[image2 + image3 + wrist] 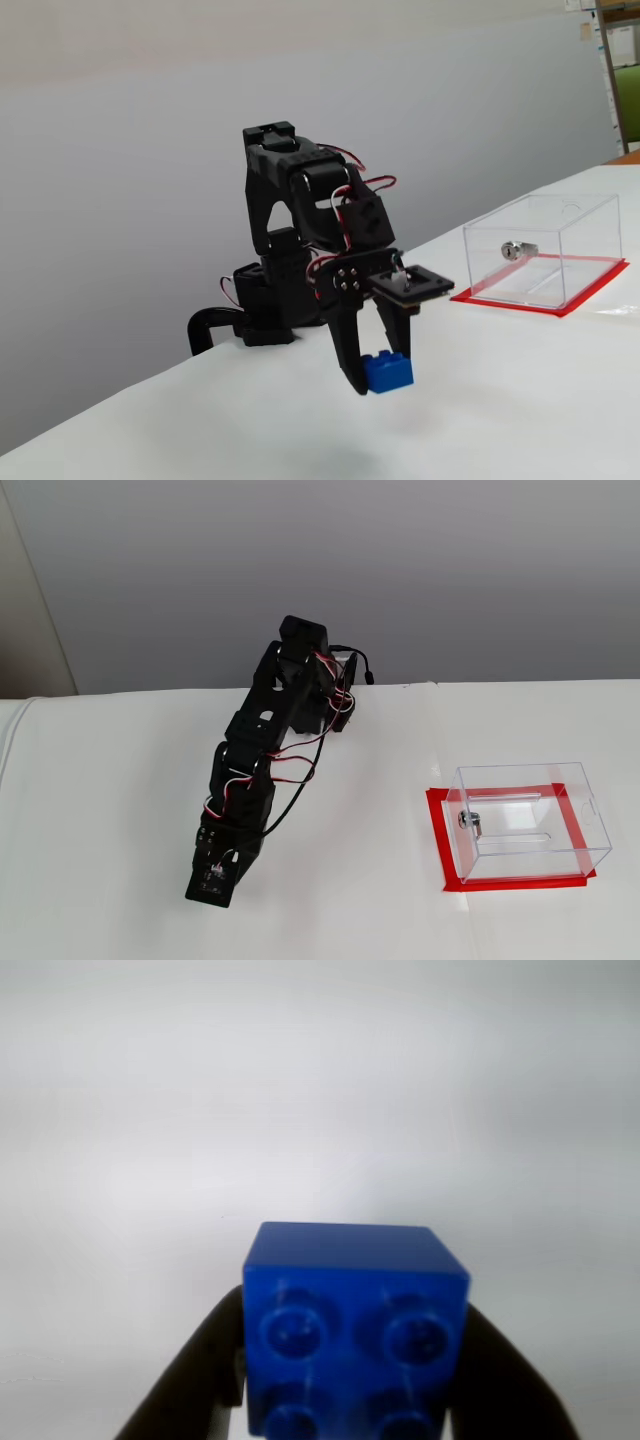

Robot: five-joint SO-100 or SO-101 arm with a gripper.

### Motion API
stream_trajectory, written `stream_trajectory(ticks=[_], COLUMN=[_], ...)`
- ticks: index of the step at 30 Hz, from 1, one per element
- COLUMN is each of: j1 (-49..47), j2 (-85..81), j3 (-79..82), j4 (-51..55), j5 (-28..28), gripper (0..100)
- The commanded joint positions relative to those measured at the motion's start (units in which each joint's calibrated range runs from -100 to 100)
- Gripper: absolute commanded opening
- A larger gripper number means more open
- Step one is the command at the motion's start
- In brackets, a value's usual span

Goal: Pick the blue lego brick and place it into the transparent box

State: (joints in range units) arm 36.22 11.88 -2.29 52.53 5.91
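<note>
Here, a plain pale grey wall [400,570] behind everything, smooth and bare. At the far right of a fixed view, a slice of green and tan shelving [622,70]. In front of the wall, a wide flat white table [500,420], clean and a bit shiny.

Standing at the back of the table, a black jointed robot arm [300,230] with red and white wires, bent forward and down. Seen from above in a fixed view, stretched toward the camera [250,770].

Well apart from the arm, off to the right in both fixed views, a clear see-through plastic box [545,250] with square sides, sitting inside a red tape outline. On one wall of the box, a little round silver metal lock [512,250].

At the end of the arm, a black two-finger gripper [384,376], pointing down, closed snugly on a small bright blue plastic lego brick [388,372] with round bumps. In the wrist view, the brick [355,1330] big and close, four bumps facing the camera, one black finger [190,1380] pressed on each side. Brick right down by the table, well out in front of the arm's base; touching the top or just above it, hard to tell. Brick hidden under the arm in the view from above.
</note>
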Motion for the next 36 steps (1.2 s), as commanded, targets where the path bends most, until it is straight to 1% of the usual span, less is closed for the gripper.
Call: stream_trajectory(ticks=[1,8,21,29,36], j1=[-1.3,-5.0,-13.5,-22.0,-32.3], j2=[-7.5,-14.2,-27.8,-33.1,-35.1], j3=[-2.9,-2.9,-2.1,-2.1,-2.1], j4=[2.6,6.0,6.5,9.4,9.7], j5=[0.4,-0.3,-4.8,-5.6,-5.7], gripper=[2,2,2,2,2])
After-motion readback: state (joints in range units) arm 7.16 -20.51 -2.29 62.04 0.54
